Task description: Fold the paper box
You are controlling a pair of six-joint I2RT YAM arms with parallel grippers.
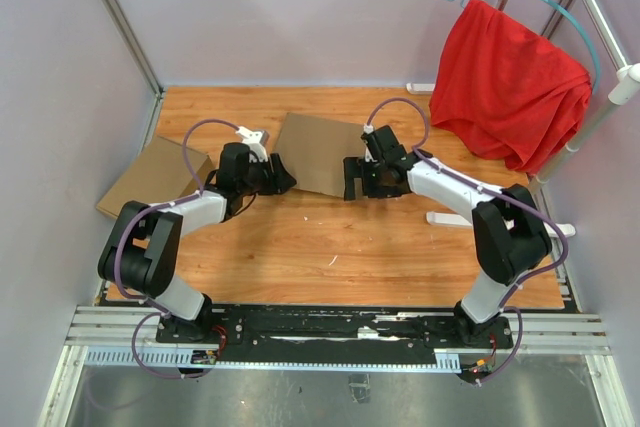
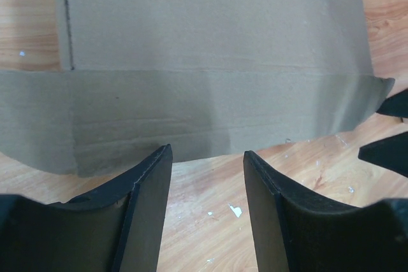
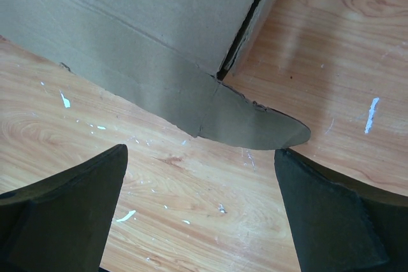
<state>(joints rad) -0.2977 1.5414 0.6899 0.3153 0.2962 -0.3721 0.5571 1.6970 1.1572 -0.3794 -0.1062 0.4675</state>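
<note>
The paper box (image 1: 320,152) lies flat on the wooden table, back of centre, a brown cardboard piece with a front flap. My left gripper (image 1: 283,183) sits at its near left corner, and my right gripper (image 1: 349,187) at its near right corner. In the left wrist view the paper box (image 2: 210,62) fills the top, its flap edge just beyond the left gripper (image 2: 207,152), which is open with only bare table between the fingers. In the right wrist view a rounded tab of the paper box (image 3: 255,125) ends just ahead of the right gripper (image 3: 201,151), open wide and holding nothing.
A lighter tan cardboard box (image 1: 150,177) rests at the table's left edge against the wall. A red cloth (image 1: 510,82) hangs from a teal hanger on a white rack (image 1: 600,17) at the back right, whose white foot (image 1: 450,219) lies on the table.
</note>
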